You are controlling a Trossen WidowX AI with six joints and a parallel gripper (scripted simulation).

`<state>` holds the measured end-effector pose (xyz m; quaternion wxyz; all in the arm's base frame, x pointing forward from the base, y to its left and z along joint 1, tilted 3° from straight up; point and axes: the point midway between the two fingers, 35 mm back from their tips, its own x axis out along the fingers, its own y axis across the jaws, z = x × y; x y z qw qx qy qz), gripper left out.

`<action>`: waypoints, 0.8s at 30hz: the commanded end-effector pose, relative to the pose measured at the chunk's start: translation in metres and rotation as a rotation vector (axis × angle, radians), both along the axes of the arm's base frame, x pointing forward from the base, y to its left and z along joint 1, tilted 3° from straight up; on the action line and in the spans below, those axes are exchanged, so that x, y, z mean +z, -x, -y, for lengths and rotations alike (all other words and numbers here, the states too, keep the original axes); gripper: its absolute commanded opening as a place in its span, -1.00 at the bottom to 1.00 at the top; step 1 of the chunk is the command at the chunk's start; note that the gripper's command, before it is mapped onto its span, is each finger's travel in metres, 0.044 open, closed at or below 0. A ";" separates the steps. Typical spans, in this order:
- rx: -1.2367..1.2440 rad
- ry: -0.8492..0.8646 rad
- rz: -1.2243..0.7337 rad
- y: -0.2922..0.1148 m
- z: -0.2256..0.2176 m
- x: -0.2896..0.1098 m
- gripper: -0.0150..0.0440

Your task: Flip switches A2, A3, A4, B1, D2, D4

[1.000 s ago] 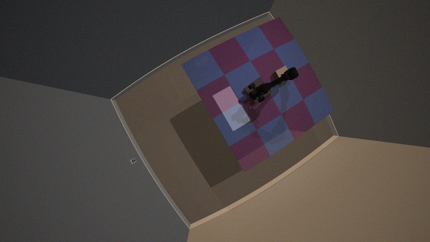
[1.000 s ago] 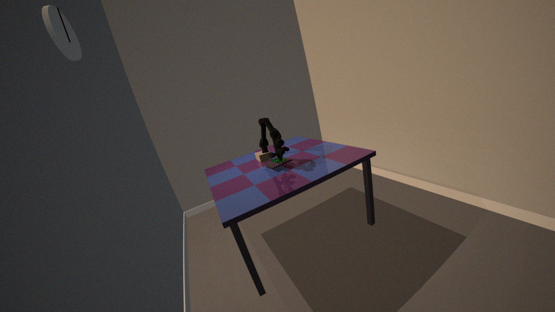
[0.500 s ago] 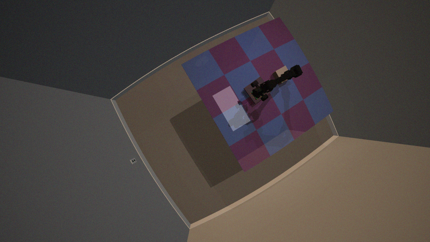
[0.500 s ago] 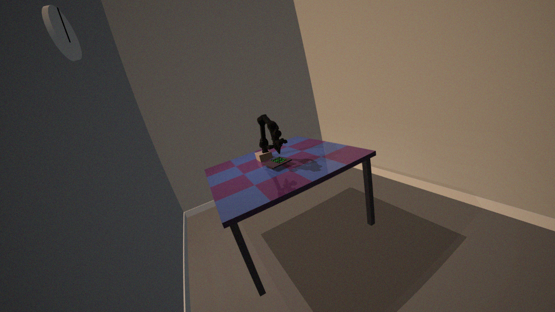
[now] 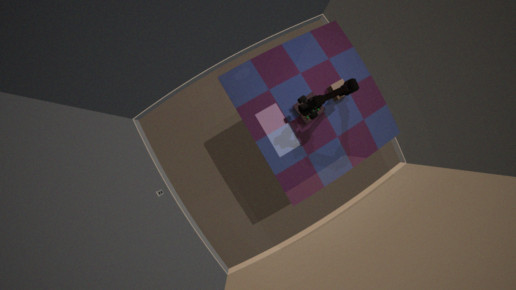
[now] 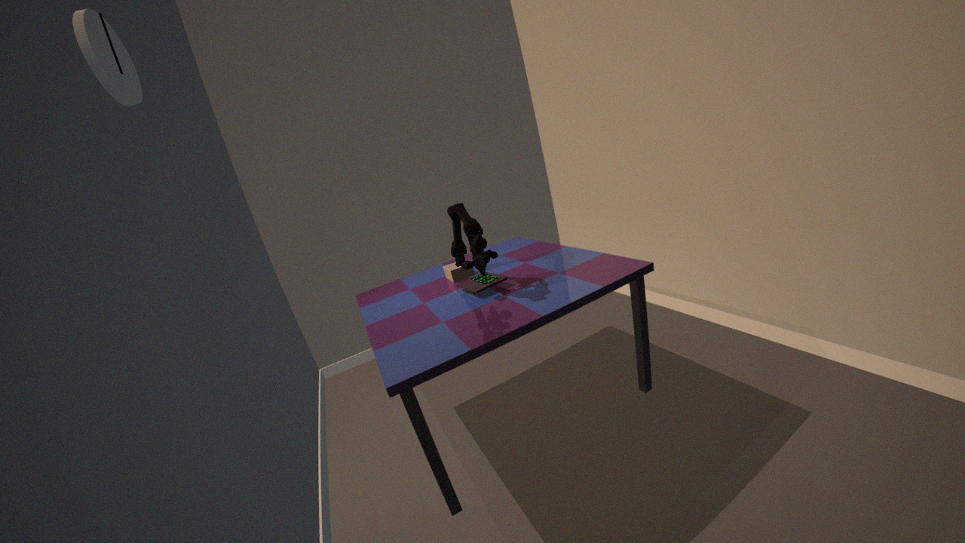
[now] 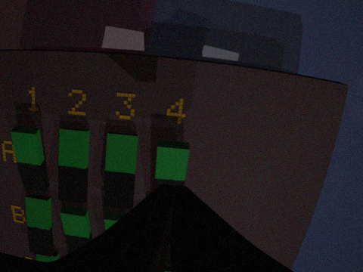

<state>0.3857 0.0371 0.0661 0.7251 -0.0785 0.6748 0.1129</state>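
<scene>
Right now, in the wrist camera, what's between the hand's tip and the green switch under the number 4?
Nothing. In the wrist view the shut hand has its tip right at the near edge of the A4 switch; no gap or object shows between them.

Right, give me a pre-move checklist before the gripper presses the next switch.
1. Fingers closed for pressing: ok. The gripper is shut with nothing between its fingers.
2. Tip lined up with a target: ok. In the wrist view the tip sits just below the A4 switch, in column 4.
3. Which end of A4 is raised: cannot tell from this angle in the dim light.
4. A2 and A3 flipped: cannot tell; their rocker tilt is unclear.
5. Rows C and D in view: not ok. The gripper body hides them.
6. Panel flat on the table near the arm base: ok.
</scene>
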 end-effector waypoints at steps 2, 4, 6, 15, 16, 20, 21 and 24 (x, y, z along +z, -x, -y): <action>0.005 0.004 -0.009 0.001 0.000 -0.008 -0.49; 0.005 0.003 -0.009 0.000 -0.001 -0.015 -0.49; 0.005 0.003 -0.009 0.000 -0.001 -0.017 -0.49; 0.005 0.003 -0.009 -0.001 -0.001 -0.025 -0.49; 0.005 0.003 -0.009 -0.001 -0.001 -0.026 -0.49; 0.005 0.003 -0.009 -0.001 -0.002 -0.031 -0.49; 0.005 0.003 -0.009 -0.001 -0.002 -0.031 -0.49; 0.005 0.003 -0.009 -0.001 -0.002 -0.031 -0.49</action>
